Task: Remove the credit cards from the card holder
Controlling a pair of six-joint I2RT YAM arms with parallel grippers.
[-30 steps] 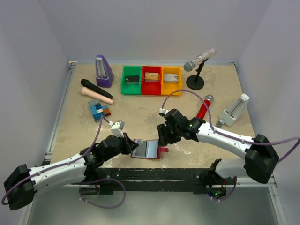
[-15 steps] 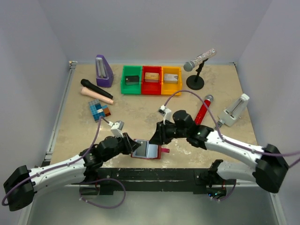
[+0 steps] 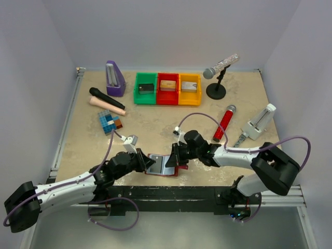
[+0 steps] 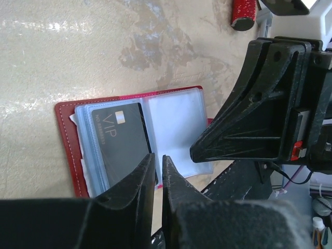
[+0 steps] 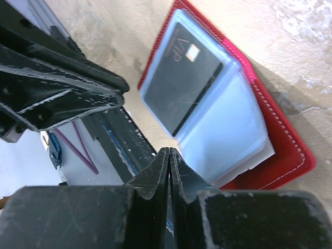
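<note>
The dark-red card holder (image 3: 179, 167) lies open flat at the table's near edge, pale clear pockets up. One black credit card (image 4: 116, 140) (image 5: 181, 88) marked VIP sits in the left pocket; the right pocket (image 4: 174, 124) looks empty. My left gripper (image 3: 147, 162) (image 4: 157, 155) stands at the black card's lower right corner, its jaws a narrow slit apart with nothing seen between them. My right gripper (image 3: 174, 157) (image 5: 169, 150) is shut, its tips at the near corner of the clear pockets (image 5: 228, 140); a pinch on the plastic does not show. The card holder (image 4: 67, 140) (image 5: 290, 150) shows red round its rim.
A red microphone (image 3: 224, 122) lies right of the holder, a white tool (image 3: 258, 123) beyond it. Green (image 3: 146, 88), red (image 3: 167, 87) and yellow (image 3: 189, 87) bins hold small blocks at the back. A stand microphone (image 3: 217, 78), metronome (image 3: 114, 79), black microphone (image 3: 106, 98) and coloured block (image 3: 109, 122) lie around.
My right gripper has come down and left onto the holder's right half and closed from open. My left gripper's jaws have parted slightly, its arm staying put.
</note>
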